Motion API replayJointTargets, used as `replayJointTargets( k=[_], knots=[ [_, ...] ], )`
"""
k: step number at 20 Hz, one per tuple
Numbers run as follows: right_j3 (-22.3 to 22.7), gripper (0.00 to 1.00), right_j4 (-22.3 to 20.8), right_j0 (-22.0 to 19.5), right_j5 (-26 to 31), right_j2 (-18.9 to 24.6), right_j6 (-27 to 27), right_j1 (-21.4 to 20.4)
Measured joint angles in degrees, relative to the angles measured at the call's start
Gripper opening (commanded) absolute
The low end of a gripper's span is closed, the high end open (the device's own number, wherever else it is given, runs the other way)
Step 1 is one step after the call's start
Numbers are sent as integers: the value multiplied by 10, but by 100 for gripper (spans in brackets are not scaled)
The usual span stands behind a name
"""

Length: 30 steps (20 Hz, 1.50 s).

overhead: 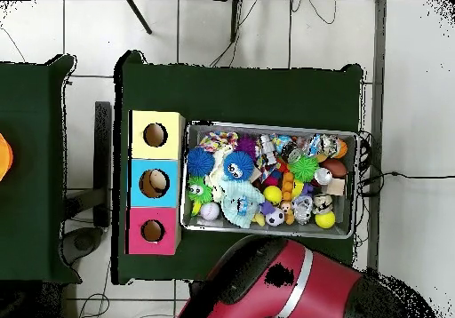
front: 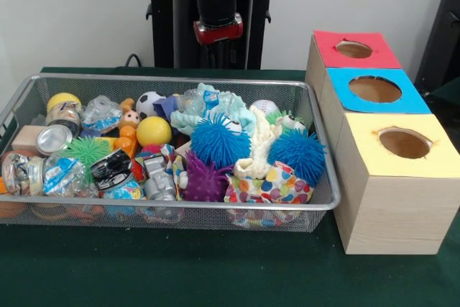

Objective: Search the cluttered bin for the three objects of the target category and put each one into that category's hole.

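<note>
I cannot tell my grip's state; my arm (front: 215, 1) is low behind the wire bin (front: 215, 205), where tangled spiky balls (front: 219, 141) could snag.

Plain pale wall (front: 72, 12) behind, evenly lit, no strong shadows. Worktop (front: 180, 271) covered in dark green cloth. Overhead view: floor (overhead: 409, 110) of light grey tiles with darker grout lines; thin black cables (overhead: 311, 12) trail across tiles near top. Second green-covered table (overhead: 31, 163) stands beside worktop, narrow strip of floor between. Dark object (front: 442, 34) at right edge of front view, unidentifiable.
</note>
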Motion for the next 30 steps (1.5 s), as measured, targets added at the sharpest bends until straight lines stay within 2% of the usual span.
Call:
replayJointTargets(
  k=[8, 30],
  knots=[
    [0, 100, 0, 1, 0, -7, 0, -5],
    [-63, 100, 0, 2, -40, -34, 0, 70]
  ],
)
